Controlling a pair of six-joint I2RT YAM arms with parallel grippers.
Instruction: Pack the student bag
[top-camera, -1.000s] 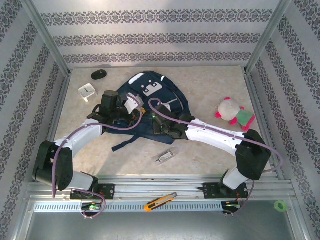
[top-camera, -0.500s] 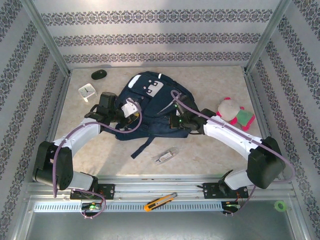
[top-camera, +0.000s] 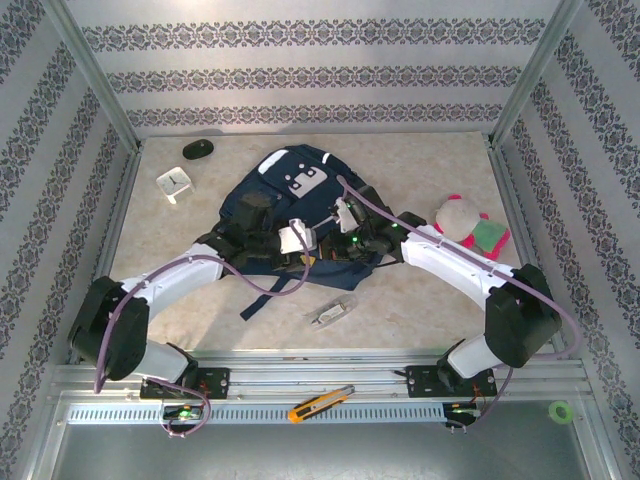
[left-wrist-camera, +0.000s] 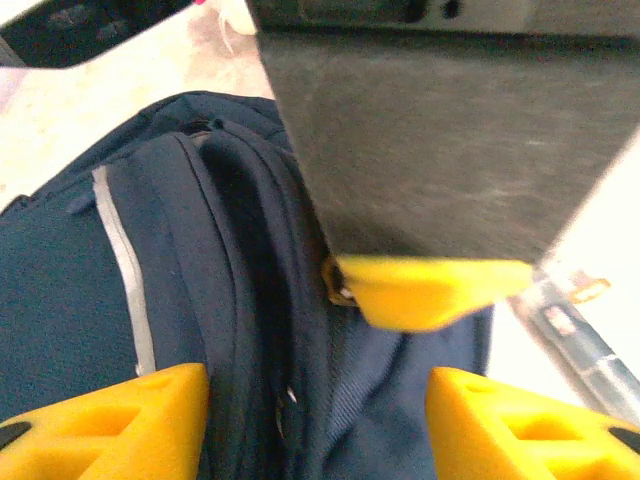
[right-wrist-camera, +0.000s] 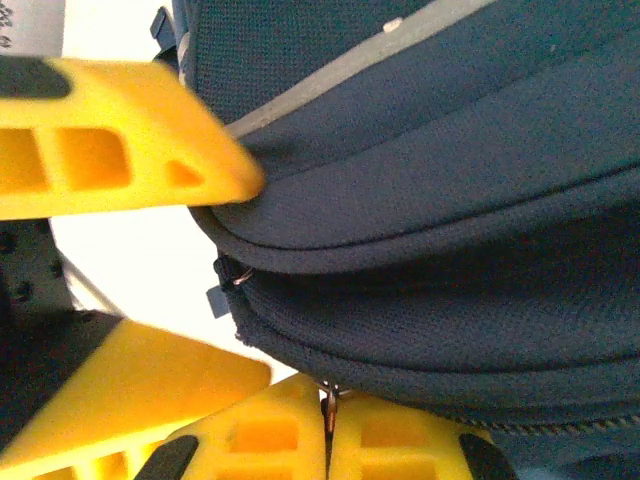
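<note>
A marbled beige tabletop (top-camera: 420, 300) carried everything. The student bag (top-camera: 330, 190), a large dark navy fabric backpack with a grey-white patch near its top, lay flat at the middle of the table, a loose strap trailing toward the near edge.

Both arms reached in to the bag's near side, and their grippers met there. The left gripper (left-wrist-camera: 318, 390) had its yellow fingers well apart, straddling a fold of the navy fabric, with one fingertip touching the bag's rim. Just beside it, the right gripper (right-wrist-camera: 330, 420) had its yellow fingers pressed together against the bag's zipped seam.

A pink, white and green plush toy (top-camera: 462, 220) sat to the right of the bag, near the right arm. A small white square clock (top-camera: 174, 183) lay to the bag's left, and a black oval object (top-camera: 198, 149) lay at the far left corner. A yellow utility knife (top-camera: 320, 402) rested on the metal rail between the arm bases. A small clear-and-silver item (top-camera: 332, 313), too small to identify, lay near the strap. Smallest, a thin metal zip pull (right-wrist-camera: 327, 392) was pinched between the right gripper's closed fingers.
</note>
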